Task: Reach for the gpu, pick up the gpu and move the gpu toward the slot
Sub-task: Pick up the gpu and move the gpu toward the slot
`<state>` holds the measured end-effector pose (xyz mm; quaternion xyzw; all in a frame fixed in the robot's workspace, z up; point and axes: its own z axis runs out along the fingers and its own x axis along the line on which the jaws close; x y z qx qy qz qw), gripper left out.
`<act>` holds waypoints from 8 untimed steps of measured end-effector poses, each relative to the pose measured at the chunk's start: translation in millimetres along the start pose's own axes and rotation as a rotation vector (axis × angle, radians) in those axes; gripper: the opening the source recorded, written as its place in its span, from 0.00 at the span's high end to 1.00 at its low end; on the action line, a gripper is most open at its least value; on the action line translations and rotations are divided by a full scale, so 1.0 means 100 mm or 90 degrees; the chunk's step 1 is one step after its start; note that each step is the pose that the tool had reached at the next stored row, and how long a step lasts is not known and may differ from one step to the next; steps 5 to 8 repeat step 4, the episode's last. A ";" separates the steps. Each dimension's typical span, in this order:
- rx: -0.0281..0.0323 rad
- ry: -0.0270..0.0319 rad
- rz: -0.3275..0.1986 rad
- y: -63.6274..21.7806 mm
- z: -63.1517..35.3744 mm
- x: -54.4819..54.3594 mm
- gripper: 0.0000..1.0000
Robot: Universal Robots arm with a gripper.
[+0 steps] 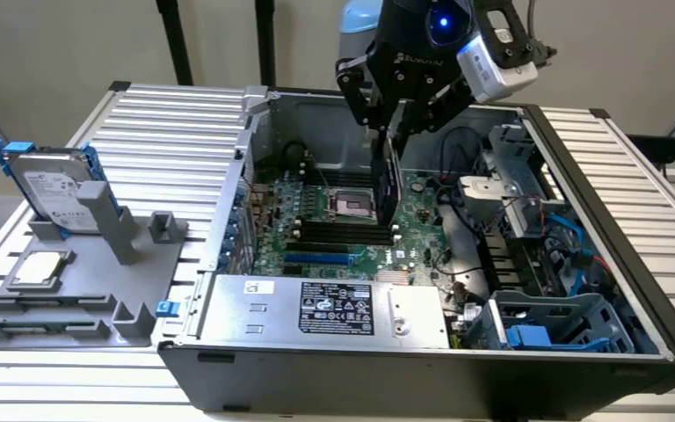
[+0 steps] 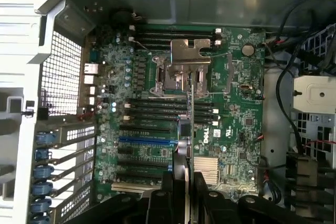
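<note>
While it hangs above the open computer case, the end effector is closed narrowly on the gpu, gripping the card's upper edge between its fingers. The gpu hangs on edge over the motherboard; the wrist view shows its thin edge above the dark slots, not seated.
</note>
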<state>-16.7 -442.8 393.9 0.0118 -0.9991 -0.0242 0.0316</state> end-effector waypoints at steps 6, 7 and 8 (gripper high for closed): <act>-0.0001 0.0000 0.000 0.000 0.000 0.00 0.73; -0.0001 0.0000 0.000 0.000 0.000 0.00 0.73; -0.0001 0.0000 0.000 0.000 0.000 0.00 0.73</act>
